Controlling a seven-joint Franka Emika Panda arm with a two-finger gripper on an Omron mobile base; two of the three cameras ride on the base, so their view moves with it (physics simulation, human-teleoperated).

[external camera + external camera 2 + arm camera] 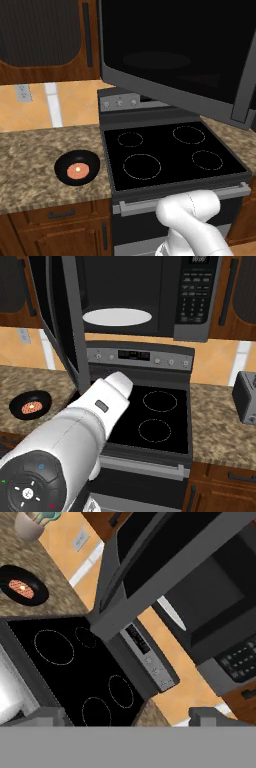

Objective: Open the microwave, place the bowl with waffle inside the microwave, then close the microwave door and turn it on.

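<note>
The microwave (150,286) hangs above the stove with its white turntable (117,317) showing inside. The microwave door (175,55) stands swung wide open toward the left, its bar handle (245,95) at the free edge. The bowl with waffle (64,167) sits on the granite counter left of the stove, also seen as the bowl (17,404) and the bowl (7,579). My gripper (131,717) is open with nothing between its fingertips (47,716). It hovers in front of the stove, looking up at the door (160,557), well apart from the bowl.
The black-topped stove (170,155) lies below the microwave, its knob panel (140,356) at the back. A toaster (246,397) stands on the right counter. A pale jar of utensils (30,523) stands beyond the bowl. The open door overhangs the stove's left half.
</note>
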